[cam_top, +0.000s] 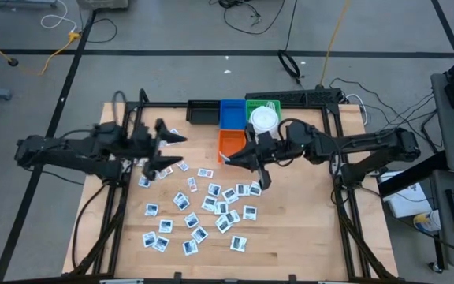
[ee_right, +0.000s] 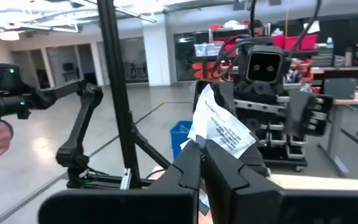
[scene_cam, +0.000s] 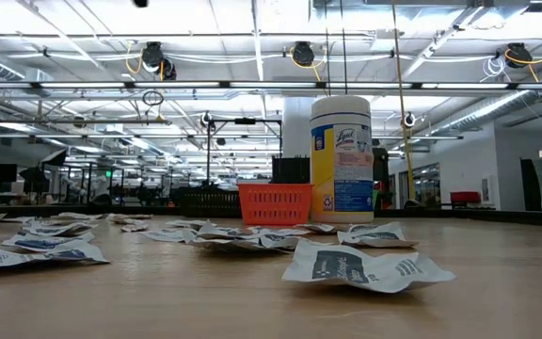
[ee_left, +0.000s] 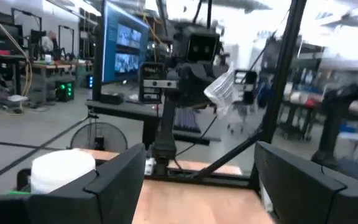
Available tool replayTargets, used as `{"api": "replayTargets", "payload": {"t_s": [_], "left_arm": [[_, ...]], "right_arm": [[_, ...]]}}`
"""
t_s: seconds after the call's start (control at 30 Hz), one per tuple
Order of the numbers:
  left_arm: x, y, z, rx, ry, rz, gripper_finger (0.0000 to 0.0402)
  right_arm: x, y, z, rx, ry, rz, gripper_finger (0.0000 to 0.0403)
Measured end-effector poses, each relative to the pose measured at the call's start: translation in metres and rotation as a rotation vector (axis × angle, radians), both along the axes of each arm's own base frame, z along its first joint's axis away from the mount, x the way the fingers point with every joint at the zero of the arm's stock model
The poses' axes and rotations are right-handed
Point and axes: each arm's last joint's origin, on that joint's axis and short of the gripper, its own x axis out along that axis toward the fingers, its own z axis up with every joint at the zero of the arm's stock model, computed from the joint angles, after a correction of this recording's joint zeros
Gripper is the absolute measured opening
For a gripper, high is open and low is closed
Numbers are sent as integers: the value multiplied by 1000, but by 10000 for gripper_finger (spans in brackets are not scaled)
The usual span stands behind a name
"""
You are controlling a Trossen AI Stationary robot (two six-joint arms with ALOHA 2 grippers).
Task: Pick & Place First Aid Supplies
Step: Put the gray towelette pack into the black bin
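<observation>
From above, the right gripper (cam_top: 252, 160) shows a white packet edge at its fingertips just in front of the orange basket (cam_top: 231, 143), and the grip shows clearly in the right wrist view: its jaws are pressed together on one crinkled white packet (ee_right: 219, 130) with dark print, which stands up above the fingertips. The left gripper (cam_top: 164, 151) hovers well to the left of the orange basket with its jaws spread wide and nothing between them; its tips are smeared by motion. The other first aid supplies (cam_top: 199, 209), small flat square white packets with blue or dark print, lie scattered on the pale wooden counter (cam_top: 298, 229) in front of the basket; their print is too small to read. Behind the basket sit a blue bin (cam_top: 231, 113), a green bin (cam_top: 258, 105) and a white-lidded wipes canister (scene_cam: 341, 159), which partly hides the green bin.
</observation>
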Motion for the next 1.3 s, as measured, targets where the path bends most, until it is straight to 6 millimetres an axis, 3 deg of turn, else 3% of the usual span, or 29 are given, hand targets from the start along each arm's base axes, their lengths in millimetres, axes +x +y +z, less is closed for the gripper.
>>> {"api": "replayTargets", "payload": {"t_s": [0.17, 0.37, 0.63, 0.9, 1.03, 1.3], "left_arm": [[37, 0, 18, 64, 27, -1, 305], [72, -3, 25, 78, 61, -77, 305], [103, -16, 26, 73, 62, -185, 305], [118, -28, 21, 72, 46, -235, 295], [119, -28, 21, 57, 41, -237, 234], [118, -28, 24, 26, 17, -242, 27]], "right_arm": [[0, 2, -1, -8, 13, 44, 0], [0, 2, -2, -17, 21, 71, 1], [-1, 4, -5, -38, 40, 122, 2], [-1, 4, -8, -45, 78, 122, 3], [-1, 4, -9, -45, 86, 123, 3], [-1, 4, -9, -50, 84, 123, 6]]}}
